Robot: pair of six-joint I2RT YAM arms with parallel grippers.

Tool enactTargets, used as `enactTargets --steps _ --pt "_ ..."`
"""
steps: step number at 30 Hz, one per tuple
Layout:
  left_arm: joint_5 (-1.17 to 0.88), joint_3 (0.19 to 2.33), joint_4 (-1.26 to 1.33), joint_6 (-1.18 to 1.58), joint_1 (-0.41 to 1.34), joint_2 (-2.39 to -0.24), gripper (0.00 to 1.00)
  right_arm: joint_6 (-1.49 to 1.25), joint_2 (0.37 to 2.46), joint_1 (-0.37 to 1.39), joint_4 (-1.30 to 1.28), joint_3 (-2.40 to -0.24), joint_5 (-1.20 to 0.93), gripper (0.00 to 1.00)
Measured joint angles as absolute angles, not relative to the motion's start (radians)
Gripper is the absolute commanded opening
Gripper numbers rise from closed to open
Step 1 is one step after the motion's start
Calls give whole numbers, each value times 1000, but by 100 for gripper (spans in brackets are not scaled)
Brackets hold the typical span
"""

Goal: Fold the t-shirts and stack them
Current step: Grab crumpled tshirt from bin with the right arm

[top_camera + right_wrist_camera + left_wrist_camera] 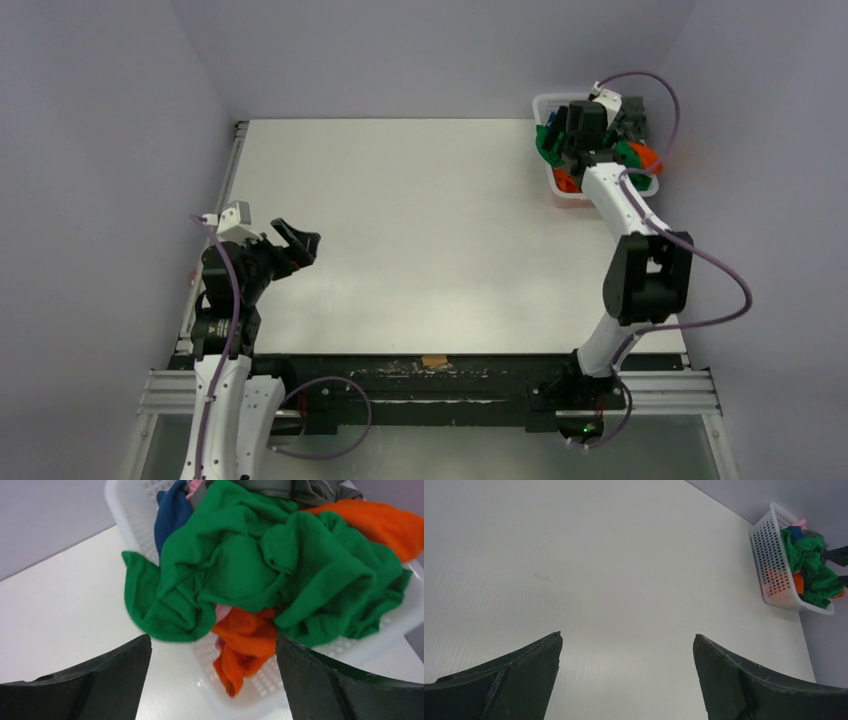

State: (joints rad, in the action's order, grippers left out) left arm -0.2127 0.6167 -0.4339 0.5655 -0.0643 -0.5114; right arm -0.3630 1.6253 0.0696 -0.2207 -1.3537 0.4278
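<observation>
The t-shirts lie crumpled in a white lattice basket (560,195) at the table's far right. The bright green shirt (260,570) is on top, spilling over the rim. The orange shirt (245,640) hangs over the basket's right wall. Navy blue (172,512), a bit of pink (192,486) and grey (310,490) show behind. The green shirt also shows in the left wrist view (811,570). My right gripper (212,642) is open above the basket, just short of the orange and green cloth, holding nothing. My left gripper (626,637) is open and empty over the table's left side (297,240).
The white table (400,230) spans the middle. Grey walls close in on the left, back and right. The basket (771,560) sits against the far right corner. A small tan tape piece (433,361) lies at the table's near edge.
</observation>
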Motion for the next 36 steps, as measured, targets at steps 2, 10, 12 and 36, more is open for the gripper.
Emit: enactTargets --steps 2,10,12,36 --pt "-212 617 -434 566 -64 -511 100 -353 1754 49 -236 -1469 427 85" --pt "-207 617 -433 566 -64 -524 100 -331 2112 -31 -290 -1808 428 80" --pt "-206 617 -432 566 -64 -529 100 -327 2136 -41 -281 -1816 427 72" --pt "-206 616 -427 565 -64 -521 100 -125 1857 -56 -298 -1920 457 0"
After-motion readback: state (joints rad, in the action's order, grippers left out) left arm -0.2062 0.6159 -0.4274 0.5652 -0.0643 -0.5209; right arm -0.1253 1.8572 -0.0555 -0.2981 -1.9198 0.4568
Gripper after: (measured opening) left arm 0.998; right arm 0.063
